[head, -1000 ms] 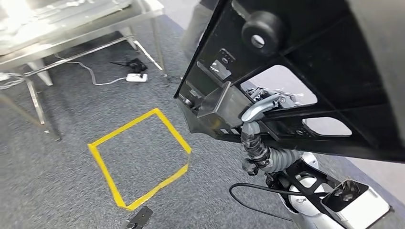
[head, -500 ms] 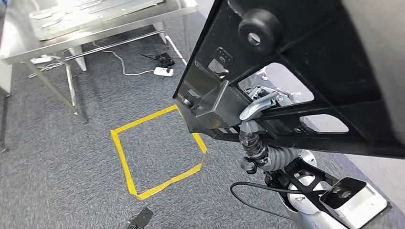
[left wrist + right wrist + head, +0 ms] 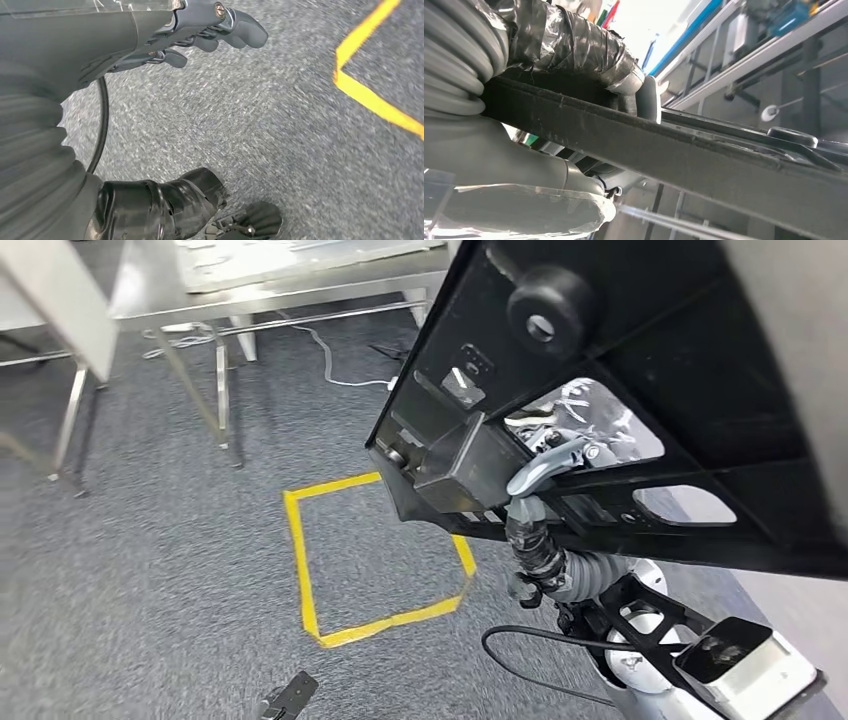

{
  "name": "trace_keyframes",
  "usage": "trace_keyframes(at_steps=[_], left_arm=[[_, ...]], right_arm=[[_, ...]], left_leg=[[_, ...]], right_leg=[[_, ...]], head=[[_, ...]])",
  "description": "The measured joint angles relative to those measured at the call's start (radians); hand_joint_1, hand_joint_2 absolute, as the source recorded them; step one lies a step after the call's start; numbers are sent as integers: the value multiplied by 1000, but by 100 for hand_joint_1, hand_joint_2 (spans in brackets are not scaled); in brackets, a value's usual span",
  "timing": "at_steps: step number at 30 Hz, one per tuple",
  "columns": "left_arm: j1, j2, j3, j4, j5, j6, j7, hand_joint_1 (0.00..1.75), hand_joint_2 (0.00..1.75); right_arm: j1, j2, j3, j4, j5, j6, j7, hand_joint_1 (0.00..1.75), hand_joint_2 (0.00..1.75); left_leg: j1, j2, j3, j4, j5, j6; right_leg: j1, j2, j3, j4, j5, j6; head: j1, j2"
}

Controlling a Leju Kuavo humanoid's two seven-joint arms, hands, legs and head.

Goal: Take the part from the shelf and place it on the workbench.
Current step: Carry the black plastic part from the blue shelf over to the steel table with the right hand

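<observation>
Right robot hand (image 3: pixel 548 465) gripping one black part (image 3: pixel 640 390), left robot hand (image 3: pixel 200 30) empty, fingers loosely spread, beside one yellow-taped square (image 3: pixel 375 555)

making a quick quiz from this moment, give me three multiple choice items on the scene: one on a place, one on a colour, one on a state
1. Where is the tape square?
A. on the carpet
B. on the table top
C. on the part

2. What colour is the tape square?
A. red
B. yellow
C. white

3. What is the right hand doing?
A. hanging free
B. pressing on the floor
C. gripping the black part

Answers:
1. A, the head view shows it on grey carpet, in front of the steel table.
2. B, its strips are yellow in the head view and the left wrist view.
3. C, its fingers wrap a bar of the part, held up off the floor; the left hand hangs over the carpet, holding nothing.
</observation>
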Motion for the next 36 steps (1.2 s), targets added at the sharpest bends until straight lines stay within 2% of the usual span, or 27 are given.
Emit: trace_keyframes(at_steps=[1, 2, 3, 4, 5, 6, 7, 8, 10, 12, 13, 14, 16, 17, 18, 21, 23, 24, 26, 27, 28, 29, 30, 31, 32, 34, 36], left_arm=[[-1, -1, 0, 0, 0, 0, 0, 0, 175], [-1, -1, 0, 0, 0, 0, 0, 0, 175], [-2, -2, 0, 0, 0, 0, 0, 0, 175], [0, -2, 0, 0, 0, 0, 1, 0, 175], [2, -2, 0, 0, 0, -1, 1, 0, 175], [5, -1, 0, 0, 0, -1, 2, 0, 175], [7, 0, 0, 0, 0, -1, 3, 0, 175], [7, 0, 0, 0, 0, -2, 4, 0, 175], [4, 0, 0, 0, 2, -3, 5, 0, 175], [3, 0, 0, 0, 2, -5, 8, 0, 175], [4, 0, 0, 0, 2, -6, 11, 0, 175], [5, 0, 0, 0, 2, -6, 14, 0, 175], [6, 0, 0, 0, 2, -7, 17, 0, 175], [6, 0, 0, 0, 2, -7, 17, 0, 175], [6, 1, 0, 0, 2, -8, 17, 0, 175], [7, 1, 0, 0, 2, -8, 16, 0, 175], [6, 1, 0, 0, 0, -9, 16, 0, 175], [5, 1, 0, 0, -2, -9, 16, 0, 175], [2, 0, 0, 0, -4, -11, 16, 0, 175], [1, 0, 0, 0, -4, -12, 15, 0, 175], [1, 0, 0, 0, -4, -13, 15, 0, 175], [2, 0, 0, 0, -5, -14, 15, 0, 175], [2, 0, 0, 0, -5, -15, 15, 0, 175], [1, -1, 0, 0, -5, -15, 14, 0, 175], [0, -2, 0, 0, -5, -16, 14, 0, 175], [0, -3, 0, 0, -5, -16, 13, 0, 175], [0, -4, 0, 0, -5, -18, 13, 0, 175]], right_arm=[[0, 0, 0, 0, 0, 0, 0, 175, 175], [-1, 0, 0, 0, -1, 0, 0, 175, 175], [-1, 0, 0, 1, -1, 0, 0, 175, 175], [-2, 0, 0, 1, -1, 0, 0, 175, 175], [-3, 0, 0, 1, -1, 0, 0, 175, 175], [-3, 0, 0, 1, -1, 0, 0, 175, 175], [-4, 0, 0, 1, -1, 1, 0, 175, 175], [-5, 0, 0, 1, -1, 1, 0, 175, 175], [-5, 0, 0, 2, -3, 1, 0, 175, 175], [-5, 0, 0, 3, -5, 4, 0, 175, 175], [-5, 0, 0, 4, -7, 7, 0, 175, 175], [-5, 0, 0, 5, -12, 12, -1, 175, 175], [-7, 0, 0, 5, -26, 21, -3, 175, 175], [-8, 0, 0, 5, -35, 25, -5, 175, 175], [-9, 0, 0, 5, -41, 27, -7, 175, 175], [-10, 0, 0, 5, -50, 30, -10, 175, 175], [-11, 0, 0, 5, -51, 31, -11, 175, 175], [-11, 0, 0, 5, -52, 30, -12, 175, 175], [-10, 0, 0, 6, -54, 30, -13, 175, 175], [-9, 0, 0, 7, -54, 30, -13, 175, 175], [-9, 0, 0, 8, -55, 30, -13, 175, 175], [-9, 0, 0, 8, -55, 30, -13, 175, 175], [-9, 0, 0, 9, -56, 30, -13, 175, 175], [-9, 0, 0, 9, -56, 30, -13, 175, 175], [-10, 0, 0, 9, -56, 30, -13, 175, 175], [-12, 0, 0, 9, -56, 30, -14, 175, 175], [-12, 0, 0, 9, -57, 30, -14, 175, 175]], left_leg=[[1, -14, 0, 4, -4, -4], [2, -27, -3, 8, -7, -8], [5, -38, -8, 9, -7, -14], [8, -49, -13, 8, -5, -20], [10, -59, -16, 5, -3, -26], [10, -60, -17, 5, -5, -31], [8, -43, -21, 15, -12, -36], [6, -15, -33, 41, -27, -41], [6, 49, -85, 147, -74, -52], [15, 74, -149, 255, -104, -62], [19, 78, -158, 262, -93, -67], [24, 82, -149, 236, -68, -71], [29, 91, -80, 99, -2, -76], [28, 95, -50, 41, 16, -74], [25, 97, -32, 8, 21, -69], [20, 94, -26, -2, 13, -49], [22, 90, -17, -8, 11, -34], [23, 89, -12, -11, 10, -27], [20, 85, -8, -11, 6, -18], [17, 82, -6, -10, 4, -15], [15, 79, -4, -9, 2, -13], [14, 74, -2, -7, -1, -12], [13, 69, 1, -5, -4, -13], [13, 65, 4, -3, -7, -14], [11, 60, 4, 1, -11, -17], [9, 54, 2, 4, -14, -26], [8, 52, 2, 1, -14, -36]], right_leg=[[-1, 26, 22, -62, 33, -4], [-2, 48, 41, -111, 50, -7], [-2, 64, 51, -137, 52, -9], [-1, 67, 56, -145, 48, -11], [-1, 58, 60, -153, 47, -13], [-3, 47, 65, -159, 48, -16], [-6, 35, 73, -167, 50, -20], [-8, 21, 81, -176, 50, -26], [-6, -7, 95, -184, 46, -34], [-4, -36, 104, -184, 38, -38], [-5, -46, 108, -183, 34, -37], [-6, -55, 112, -183, 29, -34], [-9, -65, 120, -181, 20, -25], [-8, -69, 122, -179, 16, -20], [-7, -71, 123, -177, 13, -14], [-7, -72, 125, -179, 8, 3], [-11, -59, 115, -148, -14, 11], [-12, -48, 93, -104, -37, 12], [-9, -31, 20, 33, -88, 12], [-7, -28, -16, 90, -100, 11], [-6, -26, -38, 115, -94, 9], [-4, -25, -40, 101, -68, 6], [-2, -24, -25, 54, -30, 1], [0, -22, 1, -15, 9, -5], [3, -19, 27, -78, 36, -10], [9, -14, 59, -148, 52, -17], [9, -13, 64, -156, 49, -21]], head=[[0, 0], [1, 0], [2, 0], [3, 0], [4, 0], [4, 0], [2, 0], [-1, 0], [-7, 0], [-8, 0], [-8, 0], [-8, 0], [-8, 0], [-8, 0], [-9, 0], [-9, 0], [-6, 0], [-4, 0], [1, 0], [2, 0], [2, 0], [2, 0], [2, 0], [2, 0], [2, 0], [3, 0], [3, 0]])
